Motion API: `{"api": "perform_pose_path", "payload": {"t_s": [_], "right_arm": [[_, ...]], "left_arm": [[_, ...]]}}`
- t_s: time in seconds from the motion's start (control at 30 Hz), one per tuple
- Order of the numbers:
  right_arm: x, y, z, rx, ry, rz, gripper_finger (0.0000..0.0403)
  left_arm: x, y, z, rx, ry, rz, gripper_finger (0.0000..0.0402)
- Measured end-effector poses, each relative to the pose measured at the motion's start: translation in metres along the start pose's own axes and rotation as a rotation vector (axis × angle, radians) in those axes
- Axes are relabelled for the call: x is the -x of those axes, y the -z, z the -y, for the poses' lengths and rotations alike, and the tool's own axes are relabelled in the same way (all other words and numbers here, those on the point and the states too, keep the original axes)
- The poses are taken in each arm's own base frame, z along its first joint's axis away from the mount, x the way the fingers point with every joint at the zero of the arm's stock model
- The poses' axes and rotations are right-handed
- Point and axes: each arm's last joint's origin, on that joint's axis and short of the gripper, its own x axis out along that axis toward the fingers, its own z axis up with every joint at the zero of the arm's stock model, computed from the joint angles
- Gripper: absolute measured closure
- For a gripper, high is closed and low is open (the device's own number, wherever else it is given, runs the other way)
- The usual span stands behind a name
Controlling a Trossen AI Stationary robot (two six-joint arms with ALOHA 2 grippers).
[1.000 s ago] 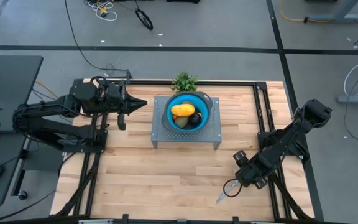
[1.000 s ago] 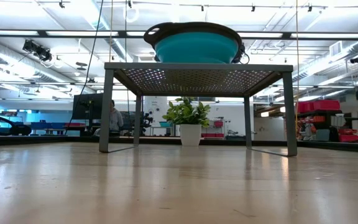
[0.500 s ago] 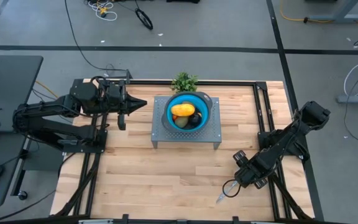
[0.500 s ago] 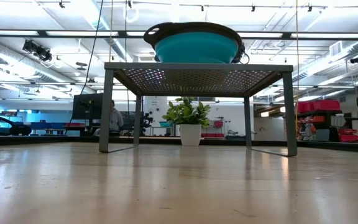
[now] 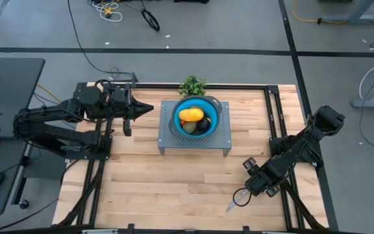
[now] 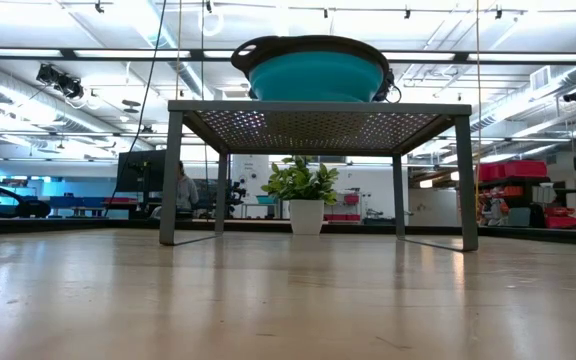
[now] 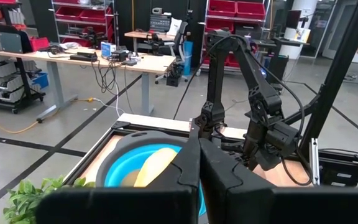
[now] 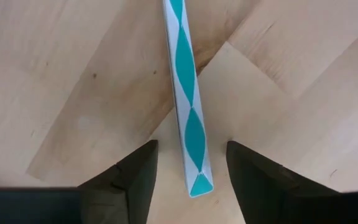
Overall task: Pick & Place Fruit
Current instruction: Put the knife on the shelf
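Right gripper: low over the near right part of the worktop, pointing down; in its wrist view its fingers stand apart on either side of the knife handle, touching neither side, so it is released and grips nothing.
Knife: lies flat on the wood just under the right gripper; the handle is patterned light blue and white, its end between the two fingers.
Worktop: light wooden boards inside a dark frame.
Rack: grey perforated metal stand on four legs, at the middle of the worktop towards the far edge; in the low view it stands clear above the boards.
Bowl: blue, round, sits on top of the rack.
Fruit: in the bowl; a yellow-orange oblong piece lies uppermost, with darker pieces just beside it.
Left gripper: held above the far left of the worktop, level with the bowl and pointing at it, apart from the rim; fingers clenched together, empty.
Plant: green sprig just beyond the rack at the far edge.
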Motion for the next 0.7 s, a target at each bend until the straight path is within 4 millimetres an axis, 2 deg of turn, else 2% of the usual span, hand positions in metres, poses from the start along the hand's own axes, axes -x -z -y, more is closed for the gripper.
{"api": "perform_pose_path", "payload": {"t_s": [0.47, 0.7], "right_arm": [[0.0, -0.0003, -0.0003, 0.019, -0.009, 0.003, 0.028], [-0.0001, -0.0002, -0.0004, 0.019, -0.012, 0.002, 0.0299]], "left_arm": [[0.0, 0.0009, -0.0001, -0.001, -0.001, -0.009, 0.0397], [0.0, 0.0009, -0.0002, -0.001, -0.004, -0.009, 0.0398]]}}
